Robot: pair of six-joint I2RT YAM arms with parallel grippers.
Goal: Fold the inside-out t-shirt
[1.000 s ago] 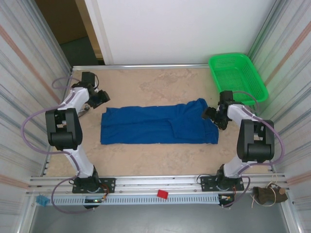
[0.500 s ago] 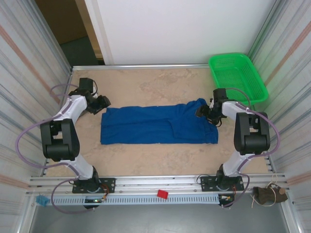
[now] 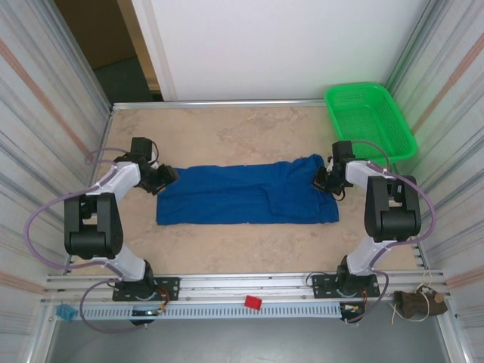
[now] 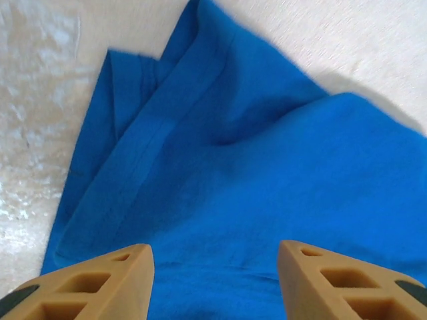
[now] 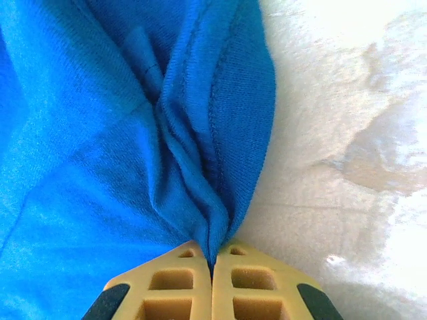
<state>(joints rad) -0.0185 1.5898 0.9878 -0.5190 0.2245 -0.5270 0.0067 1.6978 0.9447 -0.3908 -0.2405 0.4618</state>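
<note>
- Beige, mottled worktop (image 3: 249,128) fenced by pale corrugated side walls, with a white panel behind it.
- A green mesh basket (image 3: 369,121) sits in the far right corner.
- The inside-out t-shirt (image 3: 242,195), royal blue, lies flattened into a long band across the middle of the worktop. It sits nearer the arm bases than the basket does. One end is near the basket and the other is well apart from it.
- The right arm (image 3: 378,181) reaches to the shirt end nearest the basket. The right jaws are pressed together, tan fingers (image 5: 180,280) pinching a gathered fold of blue cloth with a stitched seam running into them.
- The left arm (image 3: 113,181) reaches to the shirt end farthest from the basket. The left jaws are spread, tan fingers (image 4: 100,283) apart over the cloth, where a folded hem and a creased corner lie.
</note>
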